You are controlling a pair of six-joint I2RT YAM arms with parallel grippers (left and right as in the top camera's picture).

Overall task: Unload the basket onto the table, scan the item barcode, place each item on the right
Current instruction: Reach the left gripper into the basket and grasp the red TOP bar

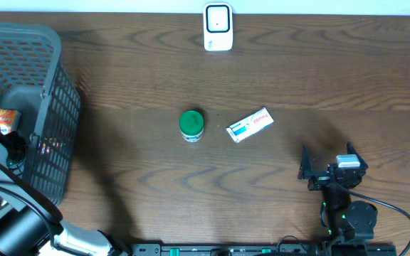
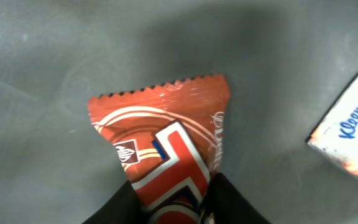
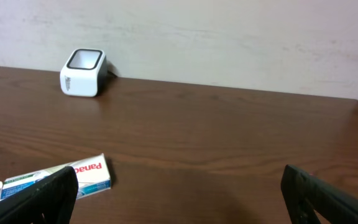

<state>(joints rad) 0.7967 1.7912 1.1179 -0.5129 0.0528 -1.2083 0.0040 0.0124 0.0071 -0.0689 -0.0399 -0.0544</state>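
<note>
Wood table (image 1: 119,71): left gripper (image 2: 176,198) clamps packet (image 2: 166,143) in basket (image 1: 57,107), 9 o'clock; right gripper (image 3: 179,186) apart. Next, I'd let go inside basket, 9 o'clock.

Orange wrapper (image 2: 163,137) runs off the bottom edge.

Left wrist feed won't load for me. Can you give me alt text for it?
An orange-red snack packet with a serrated top edge is pinched between the black fingers of the left pincer at the frame's bottom. Behind it is grey basket floor; a white Kleenex pack pokes in at the right edge.
</note>
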